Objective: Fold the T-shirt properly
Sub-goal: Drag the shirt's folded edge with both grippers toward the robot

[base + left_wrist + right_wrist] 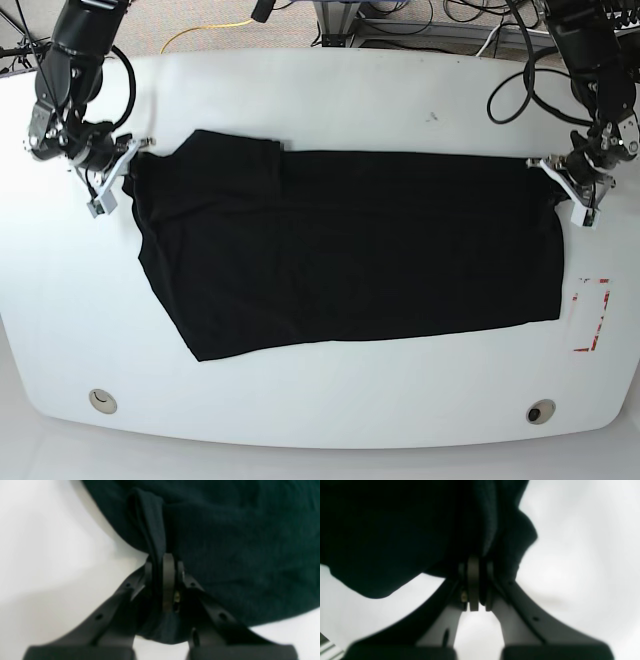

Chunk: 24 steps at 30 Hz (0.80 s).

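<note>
White tabletop (330, 90) fills your base view, cables trailing off its far edge, and the T-shirt (350, 250) lies spread across the middle of it, plain black side up, stretched long from side to side. No print shows from here.

Your left gripper (162, 565) sits at the shirt's end nearest the red corner marks (592, 318), and the wrist view shows its jaws pressed together on a bunched fold of the black cloth. Your right gripper (473, 566) is at the opposite end of the shirt, jaws likewise closed on a gathered edge of fabric that hangs dark above them. Both pinches are on the shirt's far edge, one at each end.

By the look of it, you are dragging the shirt toward the table's far edge: two corners held, cloth otherwise flat. Next you would probably draw both ends together slightly further that way and open the grippers. Keep the two arms level and moving at a matched pace, or the cloth between them will sag and wrinkle. The near edge already runs crooked at the right gripper's end, so expect to align there.
</note>
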Available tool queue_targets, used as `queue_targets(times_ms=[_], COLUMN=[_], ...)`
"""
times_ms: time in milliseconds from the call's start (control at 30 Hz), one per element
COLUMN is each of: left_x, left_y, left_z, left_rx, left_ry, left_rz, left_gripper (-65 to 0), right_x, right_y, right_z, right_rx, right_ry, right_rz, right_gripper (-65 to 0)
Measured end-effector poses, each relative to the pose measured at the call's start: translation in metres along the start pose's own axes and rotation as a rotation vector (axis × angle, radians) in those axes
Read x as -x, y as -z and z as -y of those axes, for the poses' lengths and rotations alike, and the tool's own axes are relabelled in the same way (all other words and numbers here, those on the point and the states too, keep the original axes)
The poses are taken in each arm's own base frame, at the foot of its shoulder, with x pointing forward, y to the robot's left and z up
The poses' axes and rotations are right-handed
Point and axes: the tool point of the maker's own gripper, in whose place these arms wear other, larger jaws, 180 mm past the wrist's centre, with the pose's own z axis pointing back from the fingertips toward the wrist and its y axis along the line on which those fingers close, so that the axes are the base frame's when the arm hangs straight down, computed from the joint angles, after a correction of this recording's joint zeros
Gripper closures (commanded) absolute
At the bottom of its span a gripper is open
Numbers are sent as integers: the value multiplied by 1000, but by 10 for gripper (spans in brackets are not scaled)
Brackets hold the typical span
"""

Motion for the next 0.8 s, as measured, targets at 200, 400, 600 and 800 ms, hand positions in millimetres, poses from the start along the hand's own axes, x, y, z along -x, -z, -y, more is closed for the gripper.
queue_targets(times_ms=[200,400,600,800], left_x=[29,56,69,69], left_y=[-28,-55,-71,-73], left_z=[5,-1,-8,-13], left_rx=[-30,-58,-79,-96], left_ry=[81,73,99,106], left_rz=[-105,-130,-177,-188], left_gripper=[0,0,-28,-228], right_x=[31,63,74,89], right_y=[-28,-53,-62,-59], right_z=[-1,-6,-21,-31], right_rx=[56,104,101,84], right_ry=[26,9,-22,2], right_rz=[-29,-98,-108,-132], right_gripper=[-13,-13,-14,-32])
